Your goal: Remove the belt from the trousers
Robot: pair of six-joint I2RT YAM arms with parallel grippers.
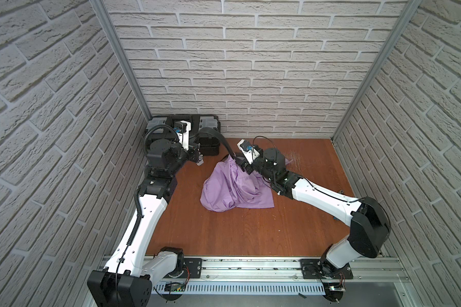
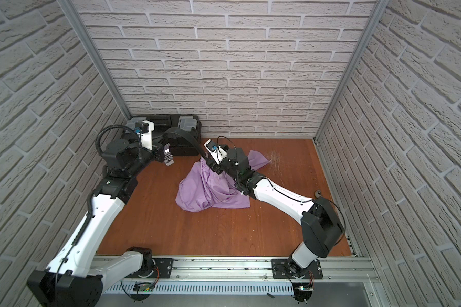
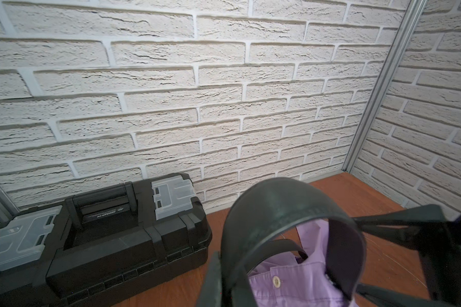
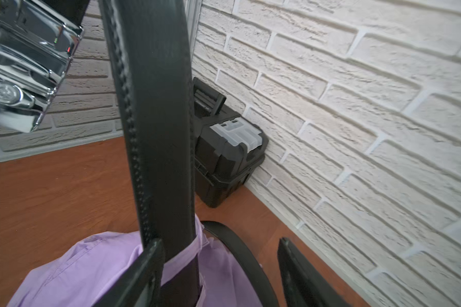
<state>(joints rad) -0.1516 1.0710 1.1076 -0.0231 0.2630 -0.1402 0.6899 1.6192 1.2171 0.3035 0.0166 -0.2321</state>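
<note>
At 6 o'clock, nearest you, the table (image 1: pixel 224 239) lies bare up to the trousers (image 1: pixel 232 188), heaped near its middle. Just past the heap, toward 1 o'clock, your right gripper (image 4: pixel 220 240) stands at the waistband with its jaws well apart and nothing clamped between them. One finger (image 4: pixel 144 265) lies against the belt (image 1: pixel 218 135) where it passes under a belt loop (image 4: pixel 181 255). From that loop the belt arches up and over toward 11 o'clock, where your left gripper (image 1: pixel 197 156) is clamped tight on it beside the hanging buckle (image 1: pixel 199 161). Farthest off, at 11 o'clock against the back wall, sits the toolbox (image 3: pixel 117 239).

With nothing pinning the cloth, I judge that a pull from your left will drag the whole garment along rather than slide the belt free. The loop may also bunch and jam, and the buckle could knock the toolbox if you swing back.
</note>
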